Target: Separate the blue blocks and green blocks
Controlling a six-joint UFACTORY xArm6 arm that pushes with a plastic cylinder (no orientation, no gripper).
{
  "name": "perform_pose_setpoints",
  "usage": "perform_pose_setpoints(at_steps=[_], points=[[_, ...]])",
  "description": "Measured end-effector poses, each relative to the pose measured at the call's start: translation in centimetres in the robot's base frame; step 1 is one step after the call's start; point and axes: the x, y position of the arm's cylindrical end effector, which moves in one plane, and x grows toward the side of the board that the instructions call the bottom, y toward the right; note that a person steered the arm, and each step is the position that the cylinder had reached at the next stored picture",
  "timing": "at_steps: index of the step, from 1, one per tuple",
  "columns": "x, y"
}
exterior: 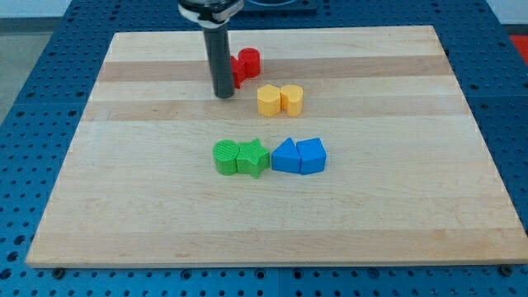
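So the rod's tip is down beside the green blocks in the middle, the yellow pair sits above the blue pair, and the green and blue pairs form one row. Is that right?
Not quite: in the camera view my tip is near the view's top, beside the red blocks, not the green blocks. The rest holds: the yellow blocks sit above the blue blocks, and green and blue form one row.

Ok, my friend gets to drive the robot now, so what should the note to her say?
My tip is near the view's top, right beside the red blocks and up-left of the two yellow blocks. It touches no green or blue block.
The green round block and green star block sit together in the middle of the wooden board. The two blue blocks sit just to their right, nearly touching the star.
Done: nothing visible yet; greens and blues form one row.
Left: bring my tip down between the star and the blues, then push the pairs apart.
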Motion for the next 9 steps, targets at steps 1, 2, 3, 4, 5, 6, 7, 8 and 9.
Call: perform_pose_setpoints(at_steps=[1,2,3,4,5,6,7,8,9], points=[[3.4,-2.3],[5.3,-1.4],[6.7,1.5],[8.2,4.6],[8.8,8.3],[10.3,11.8],[11.9,12.6],[12.3,12.4],[13.2,11.1]])
